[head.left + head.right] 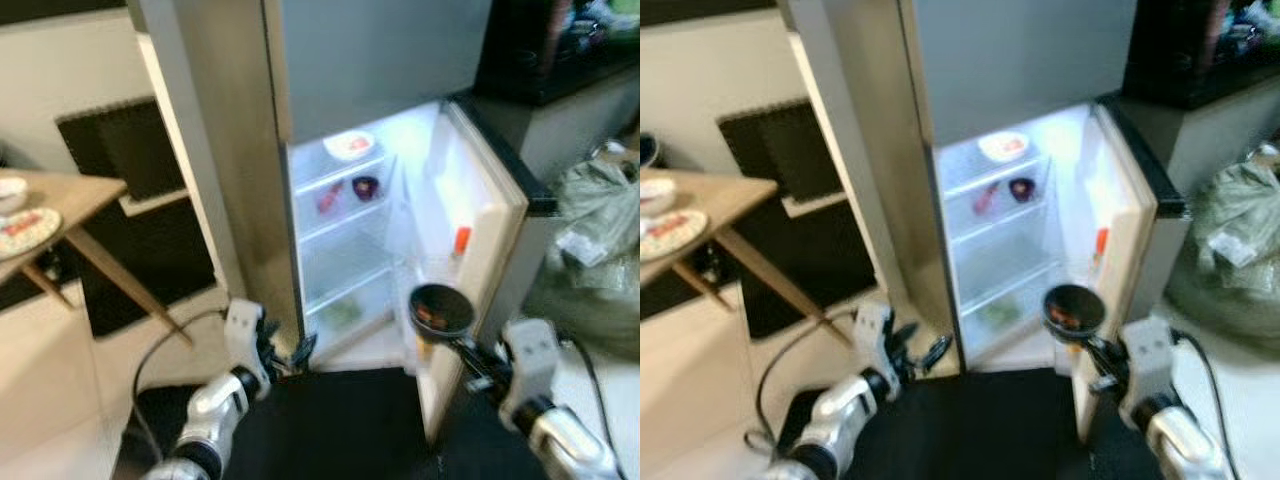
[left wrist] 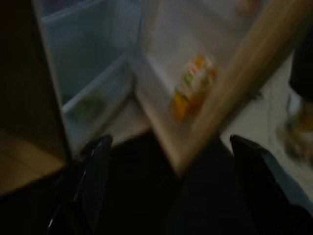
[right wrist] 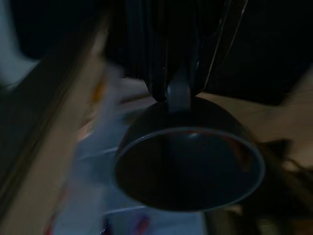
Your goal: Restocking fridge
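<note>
The right hand point(image 1: 462, 350) pinches a dark bowl point(image 1: 441, 309) by its handle; keep it level, clear the fridge door point(image 1: 478, 240), aim for a bare shelf point(image 1: 345, 275).

To our left we see a light wooden table with slanted legs point(image 1: 70, 205), and on it a round patterned plate point(image 1: 25, 232) lies just beside a small white bowl point(image 1: 10, 191) at the picture's edge. Behind the table a dark ribbed panel point(image 1: 125, 145) stands against the pale wall, and a black cable point(image 1: 165, 345) curves over the light floor below. To our right a bulging grey-green plastic bag point(image 1: 595, 240) slumps on the floor, beneath a dark countertop point(image 1: 560, 70) carrying blurred items we cannot identify.
</note>
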You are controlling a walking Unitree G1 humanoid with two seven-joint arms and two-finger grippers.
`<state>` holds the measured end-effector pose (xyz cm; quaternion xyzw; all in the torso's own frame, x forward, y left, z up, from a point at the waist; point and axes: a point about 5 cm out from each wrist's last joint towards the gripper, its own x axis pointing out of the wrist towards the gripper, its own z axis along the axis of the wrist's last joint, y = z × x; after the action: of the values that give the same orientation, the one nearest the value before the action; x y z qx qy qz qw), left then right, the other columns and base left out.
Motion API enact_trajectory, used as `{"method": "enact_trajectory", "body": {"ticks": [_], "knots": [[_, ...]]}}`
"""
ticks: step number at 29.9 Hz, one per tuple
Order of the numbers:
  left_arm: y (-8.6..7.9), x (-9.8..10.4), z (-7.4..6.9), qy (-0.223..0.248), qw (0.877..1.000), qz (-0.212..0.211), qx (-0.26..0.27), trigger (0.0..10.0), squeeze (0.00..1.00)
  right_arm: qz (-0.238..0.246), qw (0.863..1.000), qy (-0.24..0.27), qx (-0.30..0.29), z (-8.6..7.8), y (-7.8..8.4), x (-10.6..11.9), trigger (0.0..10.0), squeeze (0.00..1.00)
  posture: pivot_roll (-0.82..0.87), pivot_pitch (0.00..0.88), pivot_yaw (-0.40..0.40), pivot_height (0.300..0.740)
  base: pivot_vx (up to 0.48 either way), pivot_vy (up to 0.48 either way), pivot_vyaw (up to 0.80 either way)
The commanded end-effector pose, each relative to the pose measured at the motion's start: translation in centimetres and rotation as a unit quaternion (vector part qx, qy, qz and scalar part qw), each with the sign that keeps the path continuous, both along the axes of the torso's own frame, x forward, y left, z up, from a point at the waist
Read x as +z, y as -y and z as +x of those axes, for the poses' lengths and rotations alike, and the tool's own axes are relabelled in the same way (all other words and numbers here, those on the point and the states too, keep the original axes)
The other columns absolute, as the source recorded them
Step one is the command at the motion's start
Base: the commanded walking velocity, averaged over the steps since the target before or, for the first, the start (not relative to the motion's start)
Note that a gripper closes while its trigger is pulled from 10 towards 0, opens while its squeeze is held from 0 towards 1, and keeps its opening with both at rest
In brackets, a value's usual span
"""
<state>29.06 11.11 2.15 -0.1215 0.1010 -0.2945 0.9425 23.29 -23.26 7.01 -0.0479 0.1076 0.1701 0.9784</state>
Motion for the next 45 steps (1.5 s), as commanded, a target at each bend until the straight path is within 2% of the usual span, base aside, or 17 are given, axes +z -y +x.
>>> {"method": "enact_trajectory", "body": {"ticks": [1, 6, 8, 13, 15, 18, 20, 26, 29, 34, 45], "knots": [[0.0, -0.3, 0.0, -0.020, 1.000, 0.007, 0.006, 10.0, 0.00, 0.008, 1.000, 0.003, 0.021, 0.1, -0.8, 0.4, 10.0, 0.00, -0.27, 0.069, 0.098, 0.740, 0.000, 0.000, 0.00], [0.5, -0.2, 0.1, -0.008, 1.000, 0.020, 0.005, 10.0, 0.00, 0.014, 0.999, -0.016, 0.039, -1.2, -1.9, -0.4, 10.0, 0.00, -0.30, 0.098, 0.102, 0.740, 0.288, 0.000, 0.00], [0.5, -0.5, 0.0, -0.019, 0.999, 0.032, 0.014, 10.0, 0.00, 0.017, 0.999, -0.024, 0.043, -1.8, -2.2, -0.6, 10.0, 0.00, -0.31, 0.104, 0.106, 0.740, 0.480, 0.000, 0.00], [0.5, -1.0, -0.4, -0.028, 0.998, 0.053, 0.008, 10.0, 0.00, 0.016, 0.998, -0.034, 0.049, -2.1, -2.7, -1.0, 10.0, 0.00, -0.30, 0.104, 0.105, 0.740, 0.480, 0.000, 0.00], [0.5, -1.2, -0.6, -0.028, 0.998, 0.057, -0.003, 10.0, 0.00, 0.023, 0.997, -0.043, 0.063, -2.2, -3.5, -1.4, 10.0, 0.00, -0.30, 0.102, 0.104, 0.740, 0.480, 0.000, 0.00], [0.5, -1.2, -0.7, -0.029, 0.998, 0.059, 0.000, 10.0, 0.00, 0.025, 0.996, -0.044, 0.069, -2.1, -3.9, -1.4, 10.0, 0.00, -0.29, 0.100, 0.110, 0.740, 0.480, 0.000, 0.00], [0.7, -1.6, -0.8, -0.044, 0.997, 0.064, 0.002, 10.0, 0.00, 0.024, 0.996, -0.046, 0.074, -2.0, -4.5, -1.5, 10.0, 0.00, -0.29, 0.097, 0.115, 0.740, 0.000, 0.000, 0.00], [0.3, -1.8, -1.1, -0.045, 0.997, 0.066, -0.008, 10.0, 0.00, 0.031, 0.996, -0.046, 0.076, -1.6, -5.2, -1.7, 10.0, 0.00, -0.28, 0.087, 0.119, 0.740, 0.000, 0.000, 0.00], [0.3, -1.9, -1.3, -0.041, 0.996, 0.077, -0.022, 10.0, 0.00, 0.031, 0.995, -0.046, 0.079, -1.4, -5.4, -1.8, 10.0, 0.00, -0.27, 0.082, 0.118, 0.740, 0.225, -0.225, 0.00], [0.1, -2.1, -1.4, -0.045, 0.996, 0.077, -0.010, 10.0, 0.00, 0.024, 0.994, -0.051, 0.089, -0.9, -5.7, -2.1, 10.0, 0.00, -0.26, 0.069, 0.109, 0.740, 0.329, -0.326, 0.00], [0.0, -2.8, -2.1, -0.057, 0.995, 0.082, 0.005, 10.0, 0.00, 0.007, 0.993, -0.057, 0.098, -0.2, -5.7, -2.5, 10.0, 0.00, -0.24, 0.056, 0.094, 0.740, 0.000, 0.000, 0.00]]}}
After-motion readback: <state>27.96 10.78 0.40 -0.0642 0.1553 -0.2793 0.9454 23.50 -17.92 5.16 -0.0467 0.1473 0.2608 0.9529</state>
